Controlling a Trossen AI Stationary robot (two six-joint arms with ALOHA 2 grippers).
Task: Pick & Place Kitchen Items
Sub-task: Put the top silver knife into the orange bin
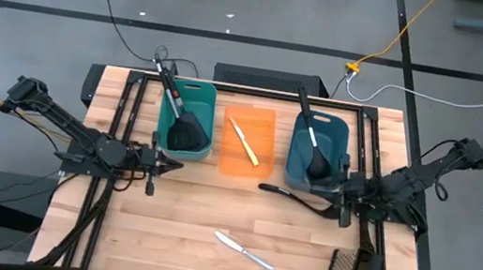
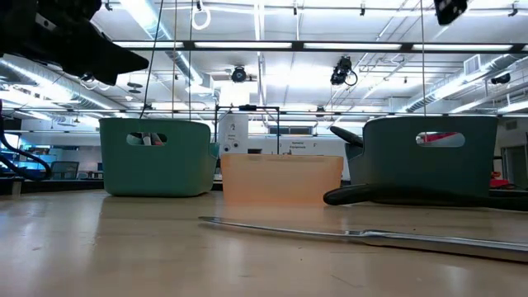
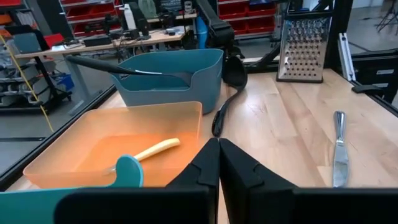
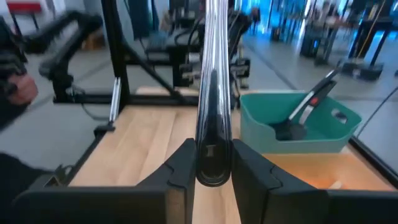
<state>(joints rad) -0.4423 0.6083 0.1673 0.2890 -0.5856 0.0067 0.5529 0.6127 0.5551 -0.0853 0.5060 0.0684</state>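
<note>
Fingers (image 4: 186, 163) of the right gripper (image 4: 209, 163) are pinching a shiny metal handle beside the blue tub (image 1: 318, 149). Left gripper (image 3: 218, 163) fingers are pressing together, hovering near the teal tub (image 1: 187, 118).

Left gripper (image 1: 152, 175) fingers closed, empty, well above the table's left half. Right gripper (image 1: 346, 207) clamped on something, near the right edge.

The workbench is a light wood butcher-block table (image 1: 171, 229) standing on a grey concrete floor (image 1: 269, 6). Dark tape lines (image 1: 236, 37) cross the floor, and black, white and yellow cables (image 1: 398, 34) trail over it. Overhead, rows of fluorescent ceiling lights (image 2: 272, 45) run beneath exposed pipes. Shelving with red bins (image 3: 87, 9) lines the far wall.
</note>
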